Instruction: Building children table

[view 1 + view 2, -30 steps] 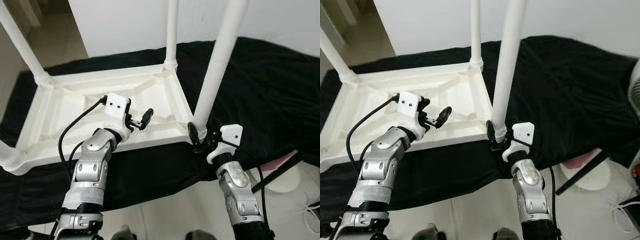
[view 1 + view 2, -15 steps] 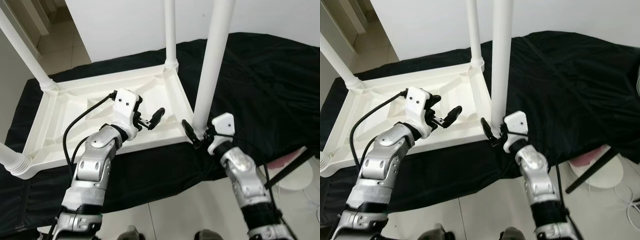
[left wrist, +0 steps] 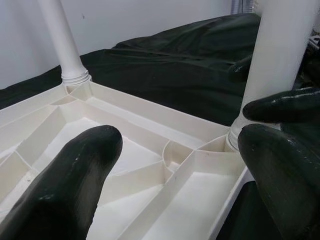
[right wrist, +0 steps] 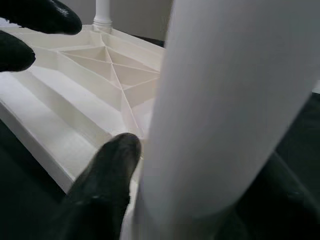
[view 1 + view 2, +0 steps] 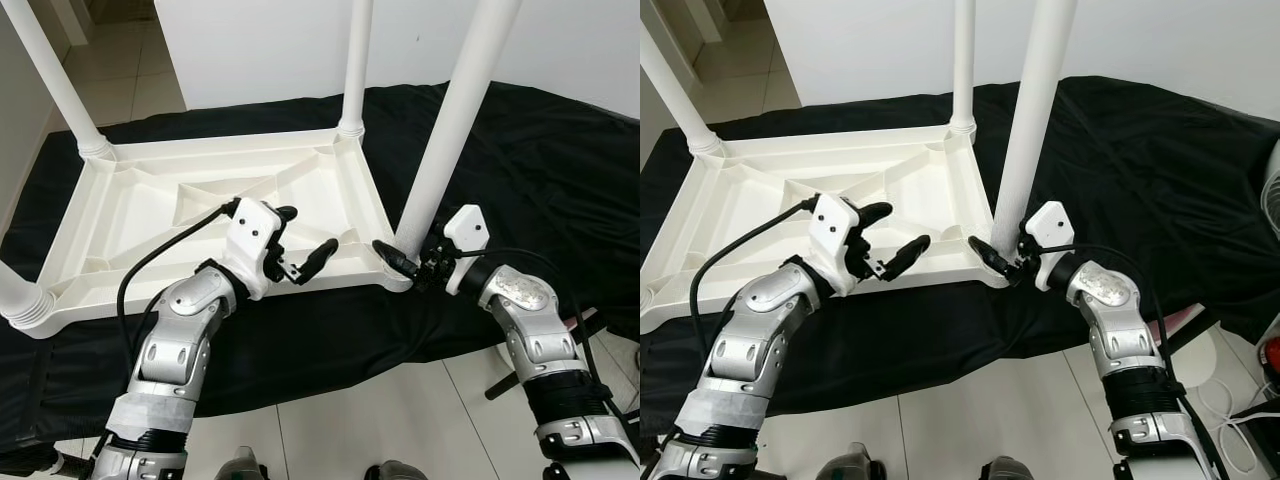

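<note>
From the head views I see the upturned children's table (image 5: 200, 210) lying on a black cloth (image 5: 560, 170), legs pointing up. My right claw (image 5: 410, 265) straddles the base of the near leg (image 5: 440, 150); my left claw (image 5: 300, 250) hovers wide over the ribbed underside. The left wrist view confirms spread fingers (image 3: 65, 175), holding nothing. The right wrist view shows the leg between the fingers (image 4: 107, 175). If I twist off-axis, I reckon the leg may cross-thread or the table slide.

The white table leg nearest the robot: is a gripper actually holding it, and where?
Yes. The right gripper clasps the near table leg at its base, just above the socket in the upturned tabletop. The left gripper hovers open over the tabletop, holding nothing.
</note>
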Controlling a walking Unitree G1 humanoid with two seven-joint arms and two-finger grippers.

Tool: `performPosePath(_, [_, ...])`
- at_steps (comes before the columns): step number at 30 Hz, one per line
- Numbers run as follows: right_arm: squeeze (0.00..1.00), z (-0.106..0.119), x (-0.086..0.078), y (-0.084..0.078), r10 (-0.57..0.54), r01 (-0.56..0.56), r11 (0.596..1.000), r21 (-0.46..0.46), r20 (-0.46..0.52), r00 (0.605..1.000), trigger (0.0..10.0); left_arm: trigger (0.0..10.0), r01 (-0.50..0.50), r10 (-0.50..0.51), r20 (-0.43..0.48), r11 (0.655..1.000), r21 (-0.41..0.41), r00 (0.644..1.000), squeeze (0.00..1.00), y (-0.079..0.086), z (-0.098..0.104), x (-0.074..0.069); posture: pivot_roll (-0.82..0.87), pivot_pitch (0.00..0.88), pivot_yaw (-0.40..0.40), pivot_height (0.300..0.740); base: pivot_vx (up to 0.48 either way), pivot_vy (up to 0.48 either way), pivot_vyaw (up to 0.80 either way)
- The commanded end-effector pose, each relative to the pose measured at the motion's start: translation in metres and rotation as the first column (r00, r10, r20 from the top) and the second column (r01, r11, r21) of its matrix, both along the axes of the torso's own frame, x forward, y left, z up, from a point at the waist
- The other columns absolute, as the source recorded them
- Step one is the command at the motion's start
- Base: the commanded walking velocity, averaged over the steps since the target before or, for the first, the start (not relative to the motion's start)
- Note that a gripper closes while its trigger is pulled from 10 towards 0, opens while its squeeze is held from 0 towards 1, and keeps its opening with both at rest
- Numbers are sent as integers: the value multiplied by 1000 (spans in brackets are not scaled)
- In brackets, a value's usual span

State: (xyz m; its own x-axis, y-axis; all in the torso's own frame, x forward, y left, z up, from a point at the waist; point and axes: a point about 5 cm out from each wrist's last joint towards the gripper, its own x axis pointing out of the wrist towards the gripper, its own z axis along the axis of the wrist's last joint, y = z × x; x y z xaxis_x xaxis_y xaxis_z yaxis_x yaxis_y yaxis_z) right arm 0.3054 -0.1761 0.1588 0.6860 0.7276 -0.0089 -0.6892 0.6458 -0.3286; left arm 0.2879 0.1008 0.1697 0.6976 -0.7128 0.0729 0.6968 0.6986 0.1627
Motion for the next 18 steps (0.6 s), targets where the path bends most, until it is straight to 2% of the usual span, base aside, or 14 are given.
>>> performPosePath(1, [0, -8, -2, 2, 43, -44, 999, -25, -51, 998, 3216, 10000, -12, 12, 10, 1000, -4, 1000, 0, 0, 1, 1, 69, 0, 3, 740, 0, 0, 0])
performPosePath(3, [0, -11, -3, 0, 48, -50, 998, -29, -68, 997, 3098, 10000, -1, 1, 19, 1000, 2, 1000, 0, -1, 0, 2, 70, 0, -4, 740, 0, 0, 0])
performPosePath(4, [0, -14, -4, 0, 55, -58, 998, -32, -87, 995, 745, 10000, 9, -9, 25, 1000, 6, 1000, 0, -2, -1, 4, 68, 0, -31, 740, 0, 0, 0])
performPosePath(5, [0, -14, -4, 0, 55, -58, 998, -32, -87, 995, 745, 10000, 9, -9, 25, 1000, 6, 1000, 0, -2, -1, 4, 68, 0, -31, 740, 0, 0, 0])
performPosePath(6, [0, -19, -6, 0, 66, -71, 997, -42, -110, 992, 4980, 10000, 14, -14, 29, 1000, -3, 999, 0, -5, -1, 7, 56, 0, -33, 740, 0, 0, 0])
performPosePath(7, [0, -19, -6, 0, 66, -71, 997, -42, -110, 992, 4980, 10000, 14, -14, 29, 1000, -3, 999, 0, -5, -1, 7, 56, 0, -33, 740, 0, 0, 0])
performPosePath(8, [0, -21, -8, -1, 67, -74, 996, -45, -125, 990, 10000, 10000, 22, -22, 32, 1000, -12, 999, 0, -9, 0, 8, 45, 0, -37, 740, 0, 0, 0])
performPosePath(14, [0, -24, -9, -5, 56, -63, 997, -44, -139, 989, 10000, 10000, 42, -41, 32, 999, -30, 999, 0, -17, -2, 7, 30, 0, -32, 740, 0, 0, 0])
performPosePath(15, [0, -28, -12, -5, 41, -42, 999, -5, -167, 985, 0, 10000, 51, -50, 28, 998, -34, 998, 0, -20, -4, 5, 24, 0, -35, 740, 0, 0, 0])
performPosePath(18, [0, -31, -16, -4, 29, -24, 999, 26, -192, 981, 0, 10000, 54, -53, 29, 998, -38, 998, 0, -21, -4, 4, 21, 0, -38, 740, 0, 0, 0])
